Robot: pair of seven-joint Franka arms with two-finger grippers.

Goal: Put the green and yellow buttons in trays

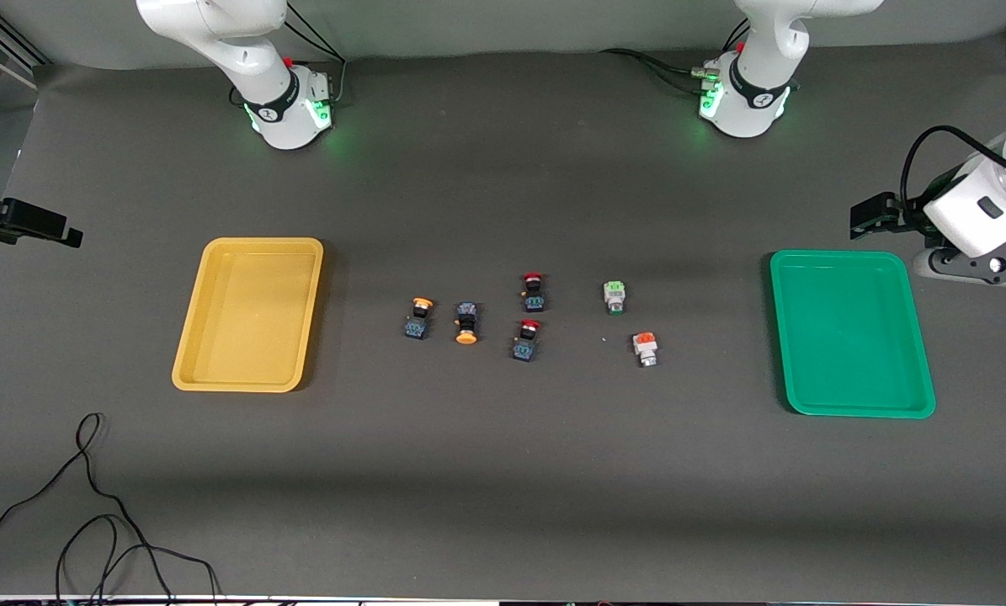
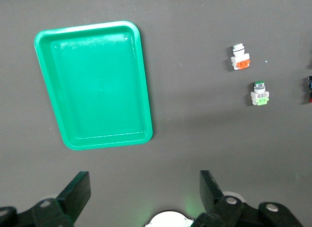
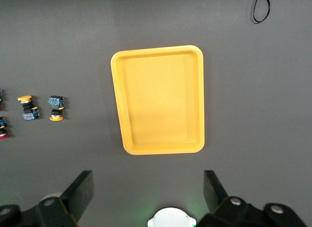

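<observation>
Front view shows you six small switches in a loose cluster on the counter between the yellow tray (image 1: 248,315) and the green tray (image 1: 849,334): two yellow-capped buttons (image 1: 418,317), then two red-capped switches (image 1: 532,292), then the green-capped button (image 1: 614,296) and orange-capped button (image 1: 645,348) closest to the green tray. They look light, hard and likely slippery, so pinch the squarish bodies. The red pair crowds the middle. Left gripper (image 2: 141,197) and right gripper (image 3: 146,195) hang released, high over the counter.
</observation>
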